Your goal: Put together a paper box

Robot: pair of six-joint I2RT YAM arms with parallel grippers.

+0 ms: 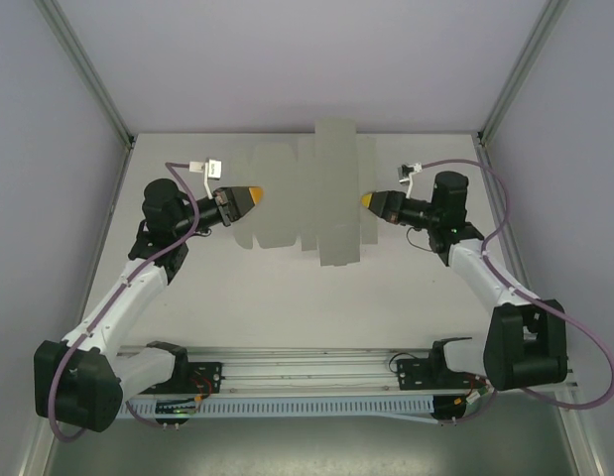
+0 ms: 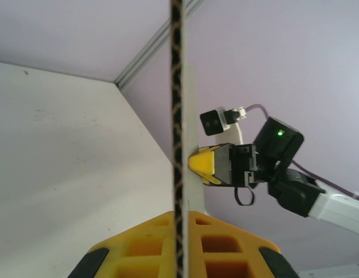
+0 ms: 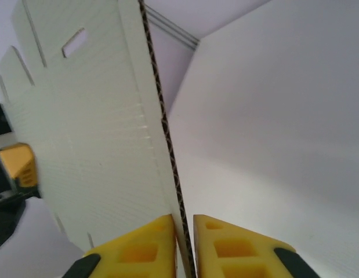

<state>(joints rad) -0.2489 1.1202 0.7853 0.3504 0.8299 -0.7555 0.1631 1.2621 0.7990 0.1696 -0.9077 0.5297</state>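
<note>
On the flat paper box (image 1: 316, 198) from both sides: left hand (image 1: 255, 194) clamped shut at its left edge, right hand (image 1: 368, 201) still closing at its right; both level, pointing inward

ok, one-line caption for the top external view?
Left end effector grips and right end effector closes on opposite side edges of the flat, unfolded grey paper box.

The flat, die-cut, pale grey paperboard sheet (image 1: 316, 198) carries fine parallel ribbing on its face. Its cut edge looks dark brown with a wavy corrugated pattern, though it is blurred close up. The left gripper (image 1: 257, 194) and right gripper (image 1: 366, 201) have bright yellow fingertips on black bodies. The flat table (image 1: 287, 297) is plain white.
</note>
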